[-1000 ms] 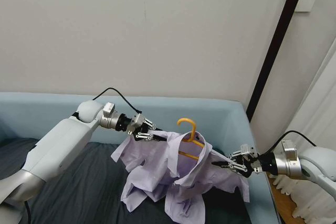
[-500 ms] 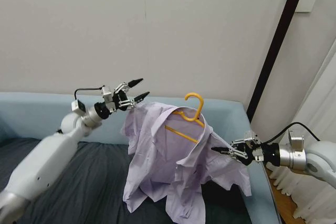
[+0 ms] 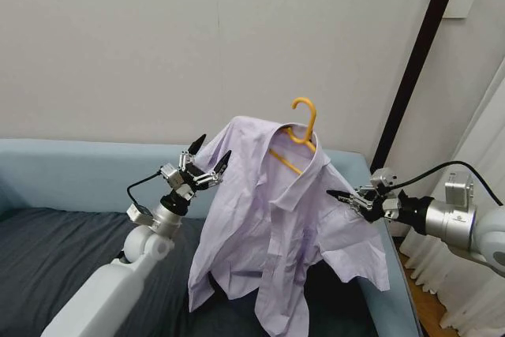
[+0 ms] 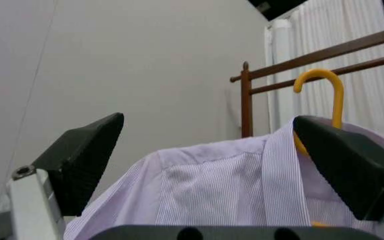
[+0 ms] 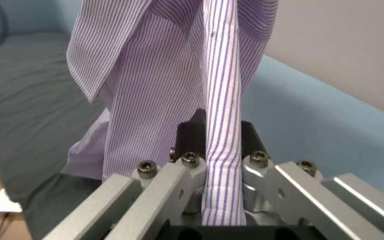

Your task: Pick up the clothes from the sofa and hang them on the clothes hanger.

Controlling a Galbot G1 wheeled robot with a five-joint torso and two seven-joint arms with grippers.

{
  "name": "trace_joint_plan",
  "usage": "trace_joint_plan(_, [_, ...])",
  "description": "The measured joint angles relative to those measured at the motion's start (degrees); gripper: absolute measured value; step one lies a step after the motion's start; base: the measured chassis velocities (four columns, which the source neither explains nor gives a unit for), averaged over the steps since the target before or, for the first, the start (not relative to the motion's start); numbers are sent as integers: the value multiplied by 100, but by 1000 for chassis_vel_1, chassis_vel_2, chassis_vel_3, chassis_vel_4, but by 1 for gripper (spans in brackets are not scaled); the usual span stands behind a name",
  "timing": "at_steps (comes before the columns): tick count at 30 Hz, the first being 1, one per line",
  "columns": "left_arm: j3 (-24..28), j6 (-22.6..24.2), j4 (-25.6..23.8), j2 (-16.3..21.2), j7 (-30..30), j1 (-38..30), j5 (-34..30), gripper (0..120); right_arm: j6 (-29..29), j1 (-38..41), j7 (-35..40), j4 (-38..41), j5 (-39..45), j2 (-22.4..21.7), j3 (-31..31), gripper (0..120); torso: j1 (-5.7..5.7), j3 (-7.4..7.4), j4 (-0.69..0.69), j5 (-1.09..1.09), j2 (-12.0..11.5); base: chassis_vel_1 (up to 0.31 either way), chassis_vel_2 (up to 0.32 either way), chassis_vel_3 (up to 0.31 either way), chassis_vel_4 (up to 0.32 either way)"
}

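Note:
A lilac striped shirt [image 3: 276, 219] hangs on a yellow hanger [image 3: 306, 120], held up in the air above the sofa. My left gripper [image 3: 209, 159] points upward at the shirt's left shoulder with its fingers spread open. In the left wrist view the shoulder [image 4: 245, 195] lies between the wide black fingers [image 4: 88, 155], and the hanger hook rises behind the right-hand one. My right gripper [image 3: 341, 196] is shut on the fabric of the other shoulder. The right wrist view shows a fold of the shirt [image 5: 165, 75] pinched in the right gripper [image 5: 220, 135].
The light blue sofa [image 3: 71, 171] with a dark seat cushion [image 3: 71, 250] lies below the shirt. A dark wooden rack post [image 3: 414, 61] rises at the right, and its bars [image 4: 247, 100] appear beyond the hanger. A white curtain [image 3: 473, 171] hangs at the far right.
The shirt and hanger have risen off the sofa and shifted right. My left arm has dropped its elbow, its gripper now pointing up and open. The right gripper has lifted a little.

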Motion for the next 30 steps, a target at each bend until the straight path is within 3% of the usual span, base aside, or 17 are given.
trace_joint_plan(4, [20, 221, -403, -26, -864, 437, 614, 100, -280, 51, 532, 186, 252, -122, 75, 2, 0, 0, 2, 1, 0, 0, 0, 0, 0])
trace_joint_plan(11, [108, 378, -616, -56, -1321, 751, 1030, 100, -410, 80, 609, 256, 381, -185, 139, 2, 0, 0, 4, -1, 0, 0, 0, 0, 0])
trace_joint_plan(17, [298, 684, -852, -417, -1624, 1048, 1420, 100, -729, 245, 1158, 563, 911, -268, 140, 2, 0, 0, 2, 0, 0, 0, 0, 0, 0])
trace_joint_plan(20, [412, 805, -907, -581, -1758, 1032, 1609, 100, -985, 501, 1793, 783, 1381, -328, 89, 2, 1, 1, 1, 0, 0, 0, 0, 0, 0])
trace_joint_plan(23, [606, 1056, -995, -618, -2041, 880, 1893, 100, -1434, 1336, 3170, 1209, 2390, -372, 38, 2, 1, 1, 1, -1, -1, 0, 0, 0, 0])
trace_joint_plan(27, [753, 1223, -934, -656, -2286, 745, 2102, 100, -1688, 2055, 3559, 1257, 2978, -157, 3, 2, 1, 0, 2, -1, -1, 0, 0, 0, 0])
trace_joint_plan(30, [810, 1231, -864, -734, -2290, 710, 2130, 100, -1714, 2195, 3457, 1060, 2769, 11, -40, 2, 1, 1, 1, -2, -1, 0, 0, 0, 0])
